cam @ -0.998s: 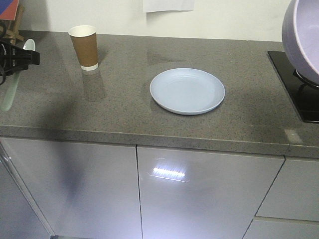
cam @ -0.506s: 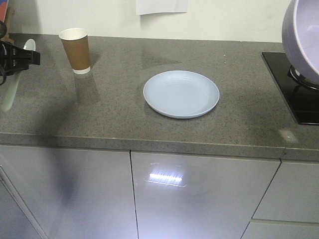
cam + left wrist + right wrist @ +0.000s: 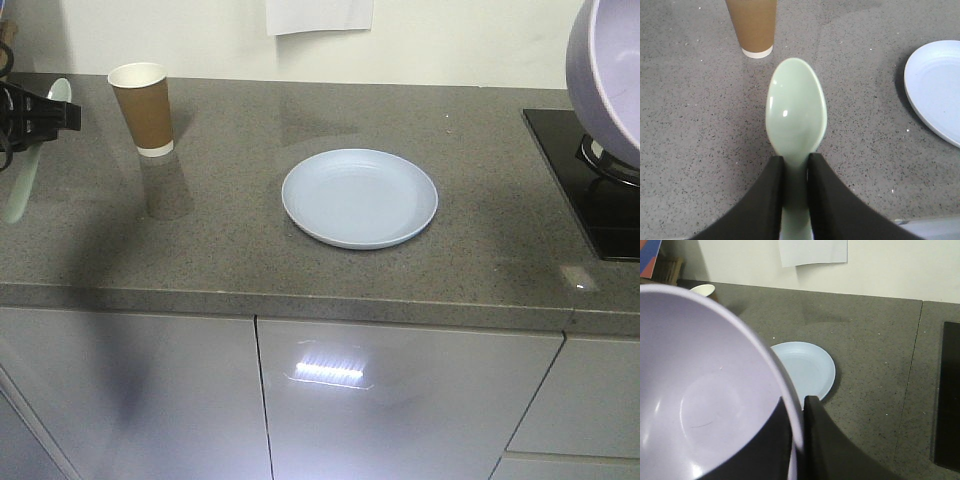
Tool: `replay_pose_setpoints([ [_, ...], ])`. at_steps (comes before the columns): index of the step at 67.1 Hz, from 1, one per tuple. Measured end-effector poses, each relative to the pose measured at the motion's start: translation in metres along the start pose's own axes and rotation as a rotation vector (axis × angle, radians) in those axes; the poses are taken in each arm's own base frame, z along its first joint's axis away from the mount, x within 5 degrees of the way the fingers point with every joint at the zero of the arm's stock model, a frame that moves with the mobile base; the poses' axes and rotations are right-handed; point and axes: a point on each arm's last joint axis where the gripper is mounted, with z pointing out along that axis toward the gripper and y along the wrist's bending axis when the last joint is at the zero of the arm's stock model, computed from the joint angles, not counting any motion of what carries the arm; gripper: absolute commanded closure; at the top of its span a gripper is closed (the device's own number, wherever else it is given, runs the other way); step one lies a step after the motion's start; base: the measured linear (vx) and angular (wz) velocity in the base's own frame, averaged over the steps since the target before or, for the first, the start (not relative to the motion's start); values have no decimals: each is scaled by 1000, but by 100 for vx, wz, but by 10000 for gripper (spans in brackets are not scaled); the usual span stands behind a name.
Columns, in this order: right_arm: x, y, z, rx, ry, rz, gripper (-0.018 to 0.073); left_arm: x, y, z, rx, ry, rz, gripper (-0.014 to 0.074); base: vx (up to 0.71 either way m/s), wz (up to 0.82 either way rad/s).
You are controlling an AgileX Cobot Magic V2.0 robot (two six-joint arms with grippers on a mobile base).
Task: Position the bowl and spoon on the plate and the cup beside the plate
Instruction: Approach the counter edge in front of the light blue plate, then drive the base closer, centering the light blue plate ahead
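The pale blue plate (image 3: 360, 198) lies flat on the grey counter, with nothing on it. Upright at the back left stands the brown paper cup (image 3: 142, 108). My left gripper (image 3: 796, 160) is shut on the handle of the mint-green spoon (image 3: 796, 110). It holds the spoon above the counter, near the cup (image 3: 754, 25) and left of the plate (image 3: 937, 90). At the left edge of the front view the spoon (image 3: 20, 180) hangs in that gripper (image 3: 40, 115). My right gripper (image 3: 799, 402) is shut on the rim of the lilac bowl (image 3: 700, 390), which is raised at the upper right (image 3: 610, 70).
A black hob (image 3: 590, 180) with a burner sits on the counter's right end, under the bowl. A white sheet of paper (image 3: 812, 251) hangs on the back wall. The counter's front edge (image 3: 300, 305) runs above grey cabinet doors.
In the front view the cup, plate and hob have slid left and slightly down. Both grippers stay at the same places in the frame and keep their holds.
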Motion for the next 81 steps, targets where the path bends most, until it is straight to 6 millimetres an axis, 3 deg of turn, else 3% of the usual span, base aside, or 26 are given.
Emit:
replay_pose_setpoints([
  [81, 0, 0, 0, 0, 0, 0, 564, 0, 0, 0, 0, 0, 0, 602, 6, -1],
])
